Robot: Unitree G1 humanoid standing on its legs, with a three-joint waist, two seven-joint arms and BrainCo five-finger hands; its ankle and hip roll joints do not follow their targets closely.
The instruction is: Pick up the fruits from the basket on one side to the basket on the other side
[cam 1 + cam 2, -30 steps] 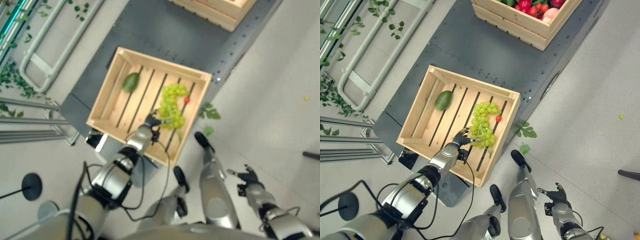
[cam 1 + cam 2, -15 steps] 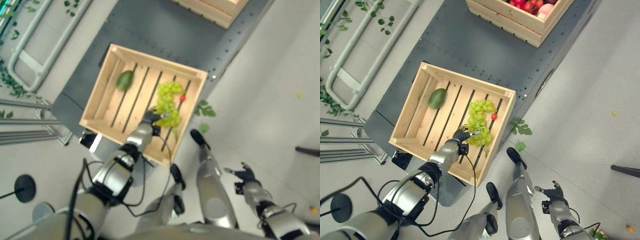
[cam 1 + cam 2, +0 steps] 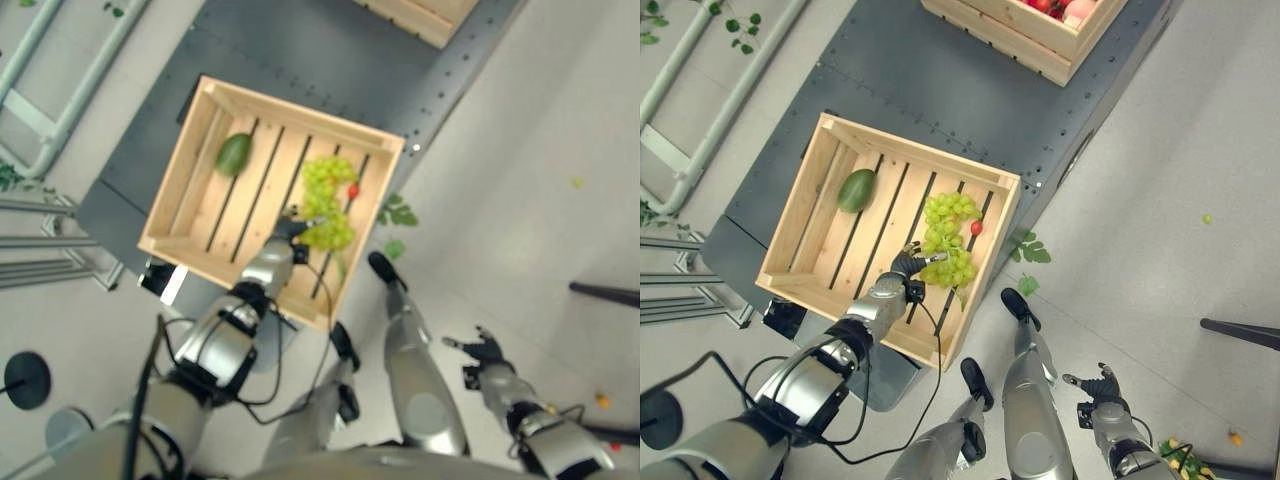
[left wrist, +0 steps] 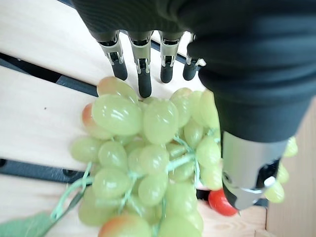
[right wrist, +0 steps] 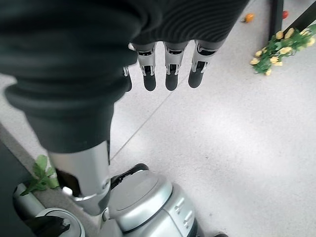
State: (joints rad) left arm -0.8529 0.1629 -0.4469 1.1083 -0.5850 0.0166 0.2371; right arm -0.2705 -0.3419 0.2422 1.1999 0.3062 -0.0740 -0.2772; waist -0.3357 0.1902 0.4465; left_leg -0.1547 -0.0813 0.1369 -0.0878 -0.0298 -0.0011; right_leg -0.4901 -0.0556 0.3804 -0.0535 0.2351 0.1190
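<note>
**In the near crate: left hand over the grapes**

Low at the right, over the pale floor [image 3: 1160, 200], right hand [image 3: 1096, 388] hanging with fingers straight and spread, holding nothing. In the slatted wooden crate [image 3: 800, 190], left hand [image 3: 908, 264] at the near end of the green grape bunch [image 3: 945, 240], fingers [image 4: 143, 74] straight beside the grapes, thumb over them, nothing clasped. Beside the bunch, a small red fruit [image 3: 976, 228]; farther left, a green mango [image 3: 856, 190]. Beyond, on the grey surface [image 3: 940, 80], a second crate [image 3: 1040, 30] with red fruit.

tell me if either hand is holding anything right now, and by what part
Nothing is held. The left hand hangs open over the green grape bunch in the wooden crate, fingers and thumb straddling it but not closed. The right hand is open over the floor.
</note>
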